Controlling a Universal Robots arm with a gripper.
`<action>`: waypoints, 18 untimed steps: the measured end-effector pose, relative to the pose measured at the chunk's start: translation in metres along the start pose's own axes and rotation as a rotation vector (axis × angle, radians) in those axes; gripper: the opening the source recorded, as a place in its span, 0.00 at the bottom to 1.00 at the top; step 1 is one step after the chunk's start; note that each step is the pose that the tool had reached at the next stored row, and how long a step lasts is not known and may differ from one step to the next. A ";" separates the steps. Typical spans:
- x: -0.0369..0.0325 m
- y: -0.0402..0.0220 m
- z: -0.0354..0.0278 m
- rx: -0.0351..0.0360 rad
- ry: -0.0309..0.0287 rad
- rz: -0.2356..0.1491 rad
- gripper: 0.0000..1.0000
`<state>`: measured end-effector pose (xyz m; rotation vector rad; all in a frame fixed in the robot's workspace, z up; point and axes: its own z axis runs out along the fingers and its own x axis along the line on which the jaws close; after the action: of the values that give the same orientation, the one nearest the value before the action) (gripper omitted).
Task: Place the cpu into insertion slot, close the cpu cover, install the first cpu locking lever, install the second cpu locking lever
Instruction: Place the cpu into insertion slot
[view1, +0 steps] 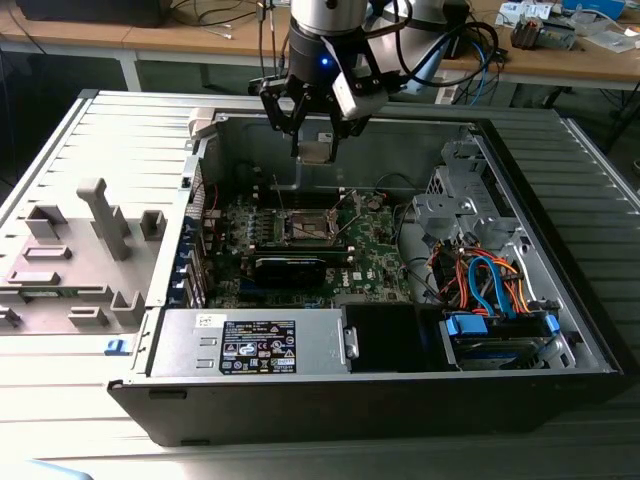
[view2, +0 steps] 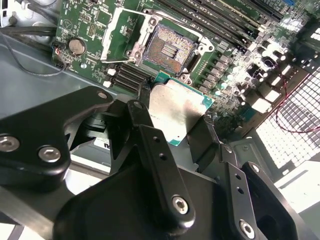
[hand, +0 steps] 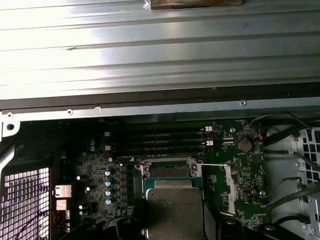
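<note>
My gripper (view1: 316, 138) hangs over the open computer case, shut on the cpu (view1: 317, 152), a pale silvery square chip. In the second wrist view the cpu (view2: 176, 111) sits clamped between the two black fingers (view2: 145, 117), a little off to one side of the insertion slot (view2: 168, 49). The slot's dark pin field is bare. The cpu cover (view2: 114, 31) stands swung open beside the slot, and thin wire levers stick out around it. In the first wrist view the cpu (hand: 174, 210) overlaps part of the insertion slot (hand: 170, 171), with the cover (hand: 231, 189) to its side.
The green circuit board (view1: 375, 255) lies on the case floor with a long black card (view1: 290, 266) near the slot. A power supply (view1: 255, 345) and a drive cage with blue and orange cables (view1: 488, 285) fill the near side. A grey fixture (view1: 85, 250) lies at the exterior view's left.
</note>
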<state>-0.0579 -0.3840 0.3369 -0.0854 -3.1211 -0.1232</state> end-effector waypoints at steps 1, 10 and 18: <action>0.0000 0.0000 0.0000 0.0000 -0.0002 0.004 0.55; 0.0000 -0.0001 0.0003 -0.0006 -0.0031 0.040 0.55; 0.0000 -0.0001 0.0006 -0.0011 -0.0048 0.061 0.55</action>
<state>-0.0579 -0.3840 0.3363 -0.1812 -3.1194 -0.1239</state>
